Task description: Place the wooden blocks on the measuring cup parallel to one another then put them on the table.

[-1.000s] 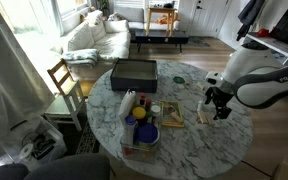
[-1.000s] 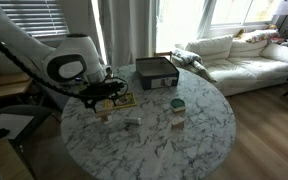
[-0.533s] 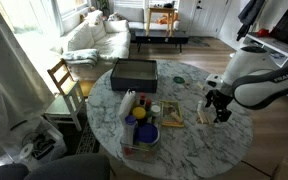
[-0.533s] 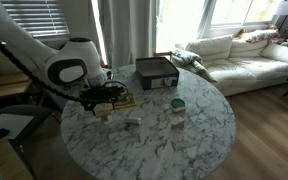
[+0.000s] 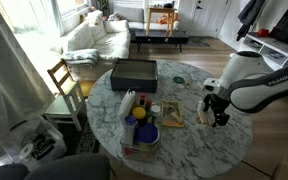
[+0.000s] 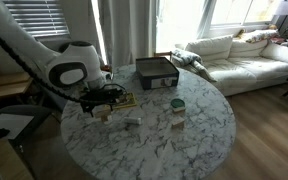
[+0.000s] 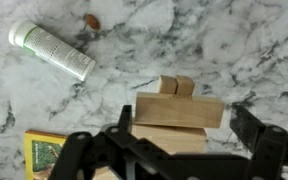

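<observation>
Marbled white and grey, the table (image 5: pixel 189 148) carries a clutter of small things in an exterior view, and we see the arm (image 5: pixel 256 85) reaching in over its rim. The gripper (image 5: pixel 217 114) points down near the edge, just over the pale blocks (image 5: pixel 205 117). From here we cannot tell how its jaws stand. A black box (image 5: pixel 134 72) sits at the far side and a blue-lidded tub (image 5: pixel 144 133) at the near side, both well apart from the blocks.

In an exterior view from across the room, the gripper (image 6: pixel 102 100) hangs low over the table (image 6: pixel 179 140), and the blocks (image 6: pixel 106 113) show as a small tan heap right under it. The box (image 6: pixel 156 71) lies further in, and a green disc lies near the middle of the top. The jaws are too small here for us to judge.

In the wrist view the blocks (image 7: pixel 179 111) form a little stack on the table (image 7: pixel 249 50). One long piece lies crosswise, two short ones stand touching behind it, and another shows below it. The gripper (image 7: pixel 170 150) has its jaws spread wide, one finger on each side of the stack, the right finger (image 7: pixel 266 146) clear of the wood. A white tube (image 7: pixel 52 50) lies well off to one side, and a yellow card (image 7: pixel 44 155) lies beside the left finger.
</observation>
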{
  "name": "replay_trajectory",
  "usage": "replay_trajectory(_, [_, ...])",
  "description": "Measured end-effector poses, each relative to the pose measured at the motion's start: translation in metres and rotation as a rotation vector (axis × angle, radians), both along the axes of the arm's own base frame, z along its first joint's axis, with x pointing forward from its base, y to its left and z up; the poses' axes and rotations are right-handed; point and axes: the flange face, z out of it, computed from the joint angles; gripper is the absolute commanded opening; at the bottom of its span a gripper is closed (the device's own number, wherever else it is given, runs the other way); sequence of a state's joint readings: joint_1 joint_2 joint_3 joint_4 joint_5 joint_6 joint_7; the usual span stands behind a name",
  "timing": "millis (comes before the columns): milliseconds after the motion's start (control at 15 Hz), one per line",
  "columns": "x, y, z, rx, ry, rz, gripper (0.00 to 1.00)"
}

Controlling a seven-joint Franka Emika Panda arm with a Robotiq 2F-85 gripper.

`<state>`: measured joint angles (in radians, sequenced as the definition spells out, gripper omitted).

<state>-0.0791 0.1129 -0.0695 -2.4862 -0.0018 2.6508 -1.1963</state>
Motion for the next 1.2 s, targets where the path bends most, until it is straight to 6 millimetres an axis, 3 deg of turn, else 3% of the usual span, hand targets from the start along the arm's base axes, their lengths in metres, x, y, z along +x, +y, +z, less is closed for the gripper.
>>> replay_trajectory(600, [-0.001,-0.006,-0.006,0.001,0.012,-0.013,1.0])
replay_trajectory(667, [-0.001,-0.008,-0.006,0.001,0.012,-0.016,0.96])
replay_trajectory(933, [0.0,-0.011,-0.005,0.0,0.006,-0.023,0.63])
replay_trajectory(1200, [0.002,-0.013,-0.004,-0.001,0.0,-0.026,0.59])
